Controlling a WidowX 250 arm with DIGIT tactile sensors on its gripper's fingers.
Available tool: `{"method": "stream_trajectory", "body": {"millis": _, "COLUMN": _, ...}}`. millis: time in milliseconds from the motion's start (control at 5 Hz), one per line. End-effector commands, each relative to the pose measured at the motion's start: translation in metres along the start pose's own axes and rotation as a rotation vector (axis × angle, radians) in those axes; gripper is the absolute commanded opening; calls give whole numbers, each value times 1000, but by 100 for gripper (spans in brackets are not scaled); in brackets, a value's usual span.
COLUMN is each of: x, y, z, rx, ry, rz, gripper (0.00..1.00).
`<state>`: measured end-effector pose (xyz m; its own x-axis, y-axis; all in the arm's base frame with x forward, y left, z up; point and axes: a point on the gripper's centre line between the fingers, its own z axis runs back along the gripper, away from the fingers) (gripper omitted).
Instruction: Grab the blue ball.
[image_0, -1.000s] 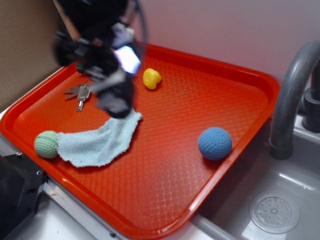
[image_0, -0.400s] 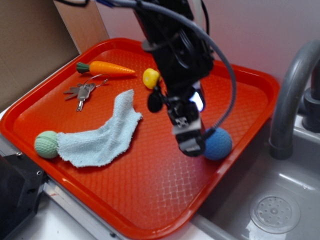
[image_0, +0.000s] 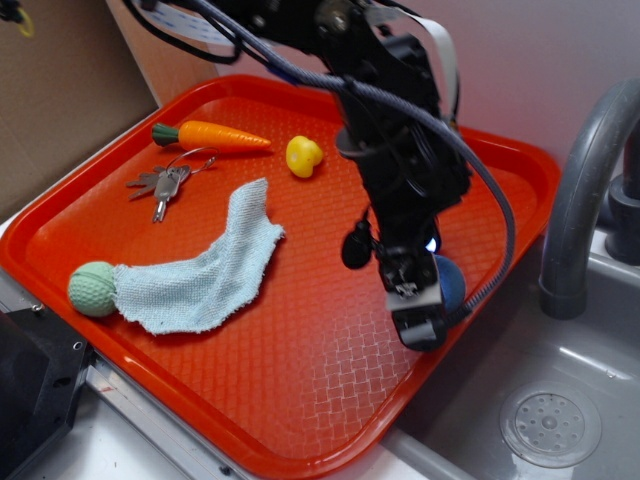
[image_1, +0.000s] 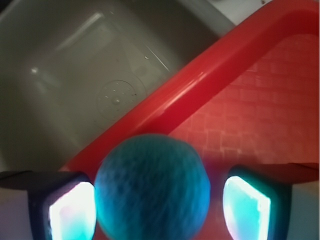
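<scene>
Right now you are holding the black WidowX gripper (image_1: 159, 207) spread wide around the medium-blue dimpled ball (image_1: 152, 187), and the wrist view is showing why: one lit finger pad (image_1: 70, 210) is sitting to the left of the ball and the other to the right, each with a sliver of gap, so nothing is pinching yet. From the exterior view the gripper (image_0: 415, 305) is covering most of the ball (image_0: 450, 283), which is resting near the right rim of the red textured plastic tray (image_0: 300, 400), close to the grey sink basin (image_0: 560, 400).

You are straddling the ball rather than coming at it from one side because a round thing will likely roll off at a one-sided nudge, and the rim beside it is leaving little room. Whether the fingers are low enough to bracket its widest part is hard to tell.

You are keeping well apart from the pale green ball (image_0: 92, 289), the light blue cloth (image_0: 200, 275), the keys (image_0: 160, 186), the orange carrot (image_0: 212, 135) and the small yellow toy (image_0: 303, 156), so none of them is interfering.
</scene>
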<state>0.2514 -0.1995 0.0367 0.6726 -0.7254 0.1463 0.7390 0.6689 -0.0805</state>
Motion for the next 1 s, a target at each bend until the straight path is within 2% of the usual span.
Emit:
{"method": "stream_trajectory", "body": {"millis": 0, "x": 3, "y": -11, "z": 13, "rx": -32, "ry": -60, "rz": 2, "gripper": 0}}
{"method": "stream_trajectory", "body": {"millis": 200, "x": -5, "y": -10, "z": 31, "rx": -61, "ry": -114, "rz": 4, "gripper": 0}}
{"method": "stream_trajectory", "body": {"millis": 400, "x": -28, "y": 2, "z": 79, "rx": -25, "ry": -176, "rz": 105, "gripper": 0}}
{"method": "stream_trajectory", "body": {"millis": 600, "x": -66, "y": 11, "z": 136, "rx": 104, "ry": -215, "rz": 330, "gripper": 0}}
{"method": "stream_trajectory", "body": {"millis": 800, "x": -84, "y": 33, "z": 196, "rx": 196, "ry": -128, "rz": 568, "gripper": 0}}
